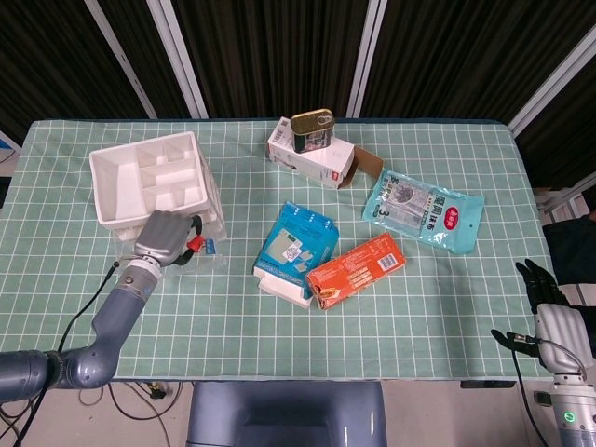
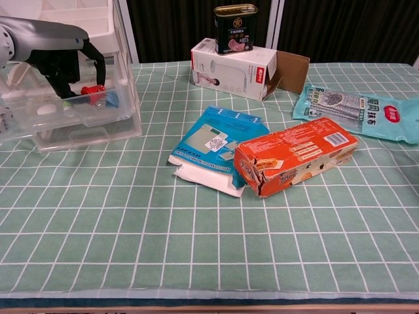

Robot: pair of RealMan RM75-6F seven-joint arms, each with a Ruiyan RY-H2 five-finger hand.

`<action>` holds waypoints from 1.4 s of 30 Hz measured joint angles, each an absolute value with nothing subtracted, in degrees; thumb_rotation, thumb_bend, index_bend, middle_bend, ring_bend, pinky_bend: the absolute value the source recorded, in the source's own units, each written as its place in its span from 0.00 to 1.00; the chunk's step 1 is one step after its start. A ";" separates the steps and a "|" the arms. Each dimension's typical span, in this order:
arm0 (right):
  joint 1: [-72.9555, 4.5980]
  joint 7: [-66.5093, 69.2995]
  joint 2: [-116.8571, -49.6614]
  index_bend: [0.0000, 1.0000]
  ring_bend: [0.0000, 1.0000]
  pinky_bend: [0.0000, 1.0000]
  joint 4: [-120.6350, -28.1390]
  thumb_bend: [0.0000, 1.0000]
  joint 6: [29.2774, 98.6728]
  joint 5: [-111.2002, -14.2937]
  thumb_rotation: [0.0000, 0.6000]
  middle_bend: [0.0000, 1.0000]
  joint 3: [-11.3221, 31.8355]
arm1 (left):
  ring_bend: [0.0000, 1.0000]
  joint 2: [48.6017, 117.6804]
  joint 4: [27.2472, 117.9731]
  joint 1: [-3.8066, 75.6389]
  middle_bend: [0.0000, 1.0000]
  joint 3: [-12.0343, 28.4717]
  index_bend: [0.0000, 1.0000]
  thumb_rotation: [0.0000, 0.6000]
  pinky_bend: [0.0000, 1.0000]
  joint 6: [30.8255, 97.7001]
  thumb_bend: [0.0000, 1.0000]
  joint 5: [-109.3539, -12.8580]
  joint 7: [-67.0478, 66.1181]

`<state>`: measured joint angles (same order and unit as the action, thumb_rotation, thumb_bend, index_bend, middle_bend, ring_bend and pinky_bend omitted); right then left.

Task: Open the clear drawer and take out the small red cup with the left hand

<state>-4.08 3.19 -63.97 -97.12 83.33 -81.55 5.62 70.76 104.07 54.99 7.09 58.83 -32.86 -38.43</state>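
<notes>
The small red cup (image 2: 93, 92) lies in the pulled-out clear drawer (image 2: 88, 112) of the white drawer unit (image 1: 149, 179) at the table's left, beside a small blue item (image 2: 111, 98). My left hand (image 2: 60, 52) reaches into the drawer from the left, with dark fingers (image 2: 99, 64) curled over the cup and the thumb on its other side. Whether they grip it does not show. In the head view the left hand (image 1: 164, 238) covers most of the drawer, and the cup (image 1: 195, 244) peeks out at its right. My right hand (image 1: 546, 303) hangs off the table's near right corner, holding nothing.
A blue-and-white box (image 2: 219, 147) and an orange box (image 2: 296, 154) lie mid-table. A white carton (image 2: 232, 72) with a tin can (image 2: 236, 29) on it stands at the back. A teal wipes packet (image 2: 363, 111) lies at the right.
</notes>
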 measured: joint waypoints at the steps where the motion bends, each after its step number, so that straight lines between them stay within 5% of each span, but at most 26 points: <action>1: -4.08 3.21 -63.97 0.00 0.00 0.22 -97.12 0.12 83.33 -81.52 1.00 0.00 5.63 | 1.00 70.66 104.16 54.92 1.00 7.11 0.48 1.00 1.00 58.96 0.34 -33.14 -38.26; 22: -4.00 2.86 -64.05 0.00 0.00 0.22 -97.02 0.12 83.61 -81.74 1.00 0.00 5.59 | 1.00 58.88 118.61 49.23 1.00 7.48 0.48 1.00 1.00 64.43 0.34 -46.44 -32.54; 32: -3.98 2.50 -64.17 0.00 0.00 0.22 -97.10 0.12 83.74 -81.83 1.00 0.00 5.55 | 1.00 53.82 124.96 41.45 1.00 0.09 0.48 1.00 1.00 65.16 0.34 -64.87 -29.75; 42: -3.96 2.57 -64.17 0.00 0.00 0.22 -97.19 0.12 83.68 -81.70 1.00 0.00 5.57 | 1.00 55.89 124.03 34.73 1.00 -6.94 0.48 1.00 1.00 63.81 0.34 -75.87 -29.83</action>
